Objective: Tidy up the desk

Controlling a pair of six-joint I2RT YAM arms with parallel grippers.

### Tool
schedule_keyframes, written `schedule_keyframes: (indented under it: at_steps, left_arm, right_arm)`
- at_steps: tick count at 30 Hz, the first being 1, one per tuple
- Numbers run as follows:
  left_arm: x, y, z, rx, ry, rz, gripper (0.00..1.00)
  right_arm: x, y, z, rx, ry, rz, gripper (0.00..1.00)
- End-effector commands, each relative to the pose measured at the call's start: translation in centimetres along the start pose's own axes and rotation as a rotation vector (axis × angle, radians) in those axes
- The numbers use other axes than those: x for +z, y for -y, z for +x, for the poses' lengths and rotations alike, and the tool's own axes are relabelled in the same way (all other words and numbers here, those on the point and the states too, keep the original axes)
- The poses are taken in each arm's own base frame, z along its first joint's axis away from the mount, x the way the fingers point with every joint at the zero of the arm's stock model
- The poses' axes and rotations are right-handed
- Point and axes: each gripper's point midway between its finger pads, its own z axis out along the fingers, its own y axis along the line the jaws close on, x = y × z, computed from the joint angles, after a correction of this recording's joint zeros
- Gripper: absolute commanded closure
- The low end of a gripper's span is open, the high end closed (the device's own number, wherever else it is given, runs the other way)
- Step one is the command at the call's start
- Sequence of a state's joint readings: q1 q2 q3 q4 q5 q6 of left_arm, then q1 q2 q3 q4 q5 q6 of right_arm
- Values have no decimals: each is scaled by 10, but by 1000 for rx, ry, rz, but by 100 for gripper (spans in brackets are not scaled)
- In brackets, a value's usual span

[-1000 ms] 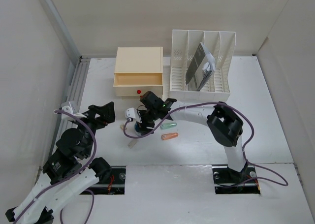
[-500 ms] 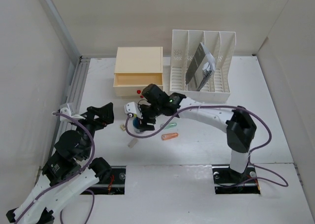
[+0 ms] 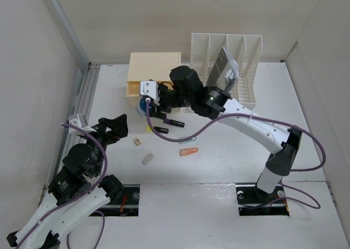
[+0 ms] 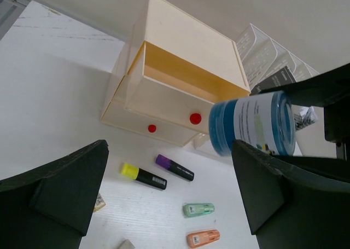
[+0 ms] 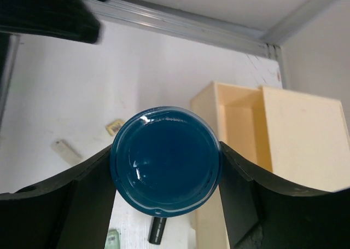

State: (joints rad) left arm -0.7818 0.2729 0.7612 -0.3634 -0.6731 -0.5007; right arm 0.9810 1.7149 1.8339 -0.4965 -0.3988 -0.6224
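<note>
Jar [image 3: 143, 105] half hidden under right hand [image 3: 148, 103].

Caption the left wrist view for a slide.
Right pincer holds a blue jar near the open drawer; highlighters lie on the desk.

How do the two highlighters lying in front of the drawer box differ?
The yellow-capped highlighter has a yellow cap, the purple-capped highlighter a purple one. The yellow-capped highlighter lies farther from the drawer box, the purple-capped highlighter closer. Both have black barrels and lie flat on the desk, roughly parallel.
</note>
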Motion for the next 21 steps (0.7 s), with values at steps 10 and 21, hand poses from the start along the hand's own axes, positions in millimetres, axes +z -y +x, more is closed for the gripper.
schedule_keyframes:
  at_steps: [10, 21]
  left_arm:
    - [3, 3, -1, 4, 11, 7, 6]
    - [1, 3, -3, -2, 17, 11, 6]
  right_arm:
    - [-38, 134, -19, -24, -44, 571, 100]
    - [-36, 147, 25, -188, -341, 686, 100]
